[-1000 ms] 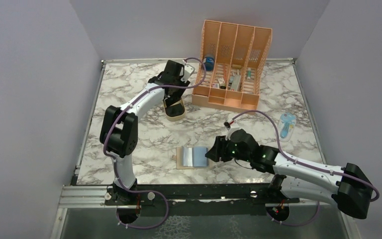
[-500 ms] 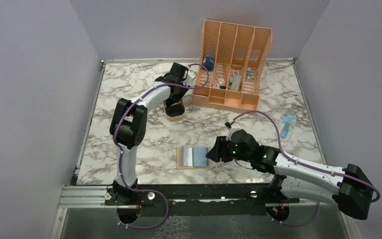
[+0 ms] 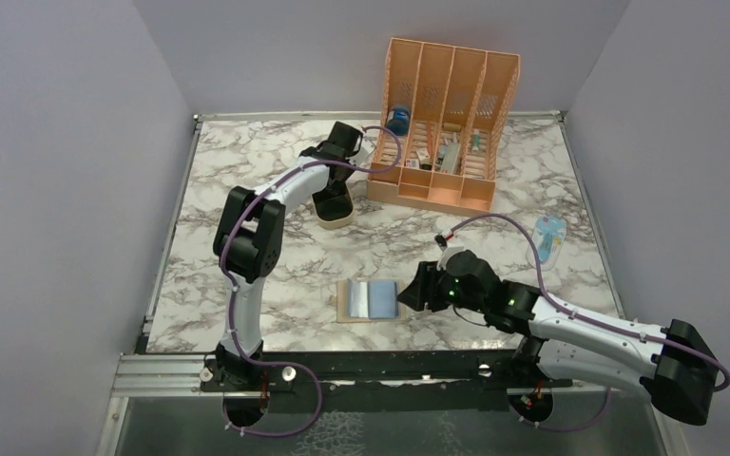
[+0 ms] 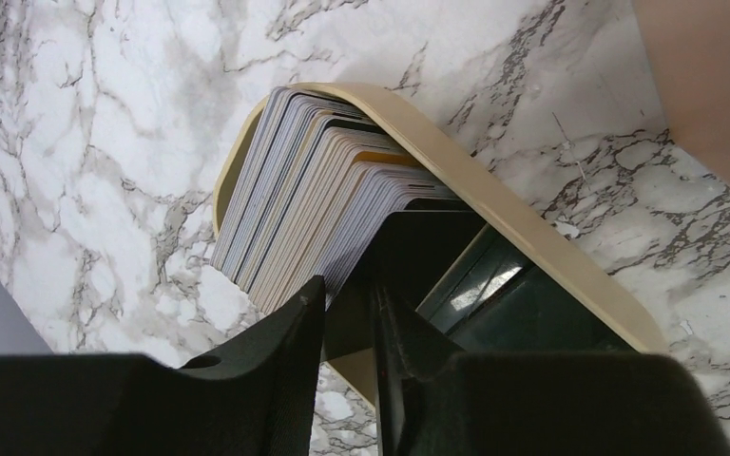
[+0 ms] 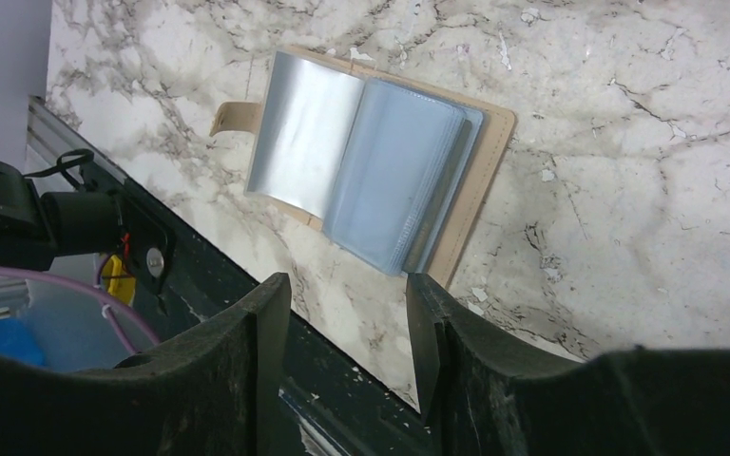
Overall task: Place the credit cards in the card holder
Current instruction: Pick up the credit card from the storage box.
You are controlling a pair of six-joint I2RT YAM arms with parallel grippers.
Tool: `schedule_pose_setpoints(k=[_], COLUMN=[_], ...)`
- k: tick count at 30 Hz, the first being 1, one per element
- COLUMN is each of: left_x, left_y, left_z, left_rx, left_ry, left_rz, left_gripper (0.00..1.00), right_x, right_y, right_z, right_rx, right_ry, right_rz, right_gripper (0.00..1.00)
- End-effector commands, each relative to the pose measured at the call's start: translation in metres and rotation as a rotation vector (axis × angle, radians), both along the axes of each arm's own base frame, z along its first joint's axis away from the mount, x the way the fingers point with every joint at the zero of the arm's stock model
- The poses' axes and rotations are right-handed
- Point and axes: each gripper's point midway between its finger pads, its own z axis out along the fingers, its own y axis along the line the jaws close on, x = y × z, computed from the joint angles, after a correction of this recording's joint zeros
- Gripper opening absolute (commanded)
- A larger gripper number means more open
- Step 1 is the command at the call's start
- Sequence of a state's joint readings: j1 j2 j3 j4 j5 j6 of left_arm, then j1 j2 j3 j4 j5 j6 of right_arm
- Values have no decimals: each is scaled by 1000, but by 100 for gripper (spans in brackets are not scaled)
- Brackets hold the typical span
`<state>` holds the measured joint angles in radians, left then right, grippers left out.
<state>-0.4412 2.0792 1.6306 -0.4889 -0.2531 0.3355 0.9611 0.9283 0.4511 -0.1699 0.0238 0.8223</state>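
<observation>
Left tool [image 4: 347, 313] is down at the end of the credit cards [image 4: 304, 199]. Its jaws are nearly together with a thin dark slot between them, and we cannot tell whether a card is pinched. The cards stand on edge as one thick fanned stack, mostly grey and white edges with a few dark ones, inside the tan oval tray [image 4: 494, 209]. In the top view that tray [image 3: 337, 221] is in the upper middle of the frame with the left tool [image 3: 333, 195] over it.

The card holder [image 5: 380, 161] lies open flat on the table [image 3: 247, 161], snap tab pointing to the left of the wrist frame and pale blue sleeves [image 5: 409, 190] fanned. In the top view the card holder [image 3: 369, 299] is at lower centre, well apart from the tray.

Right tool [image 5: 347, 323] hangs just beside the holder's edge, jaws about half open and nothing in them. In the top view the right tool [image 3: 409, 290] is just right of the holder.

Progress, as we judge it:
- No card is clearly in a sleeve. One leaf shows silver, which could be glare or a card.
- The stack looks full, so we judge the job barely begun, with the first pick in hand.
- Carrying and slotting the cards is all left to do.

The orange organizer [image 3: 442, 123] is at upper centre and a small blue object [image 3: 548, 237] is at the right. No brand or writing is readable anywhere.
</observation>
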Motion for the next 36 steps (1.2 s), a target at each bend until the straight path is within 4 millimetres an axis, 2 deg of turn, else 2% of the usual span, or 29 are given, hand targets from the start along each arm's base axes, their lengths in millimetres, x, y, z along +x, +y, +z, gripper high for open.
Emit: schedule_pose_setpoints(k=[1, 3, 10, 15, 22, 29, 36], left_x=[12, 14, 16, 7, -7, -18, -37], left_y=[16, 16, 13, 3, -1, -3, -16], left_z=[-2, 0, 23, 42, 69, 86, 111], left_rx=[59, 61, 57, 11, -54, -120, -303], left_ry=[-22, -29, -76, -82, -85, -80, -75], left_rz=[35, 36, 41, 40, 71, 125, 201], left_gripper=[21, 16, 8, 0, 0, 0, 0], right_x=[5, 5, 5, 6, 6, 6, 4], right_y=[-2, -2, -3, 0, 2, 6, 9], right_z=[0, -1, 0, 3, 2, 9, 16], right_rx=[-8, -11, -11, -7, -6, 12, 50], right_ry=[-20, -18, -20, -25, -22, -26, -27], right_rz=[-26, -25, -28, -24, -14, -3, 4], right_gripper=[48, 48, 48, 48, 48, 48, 48])
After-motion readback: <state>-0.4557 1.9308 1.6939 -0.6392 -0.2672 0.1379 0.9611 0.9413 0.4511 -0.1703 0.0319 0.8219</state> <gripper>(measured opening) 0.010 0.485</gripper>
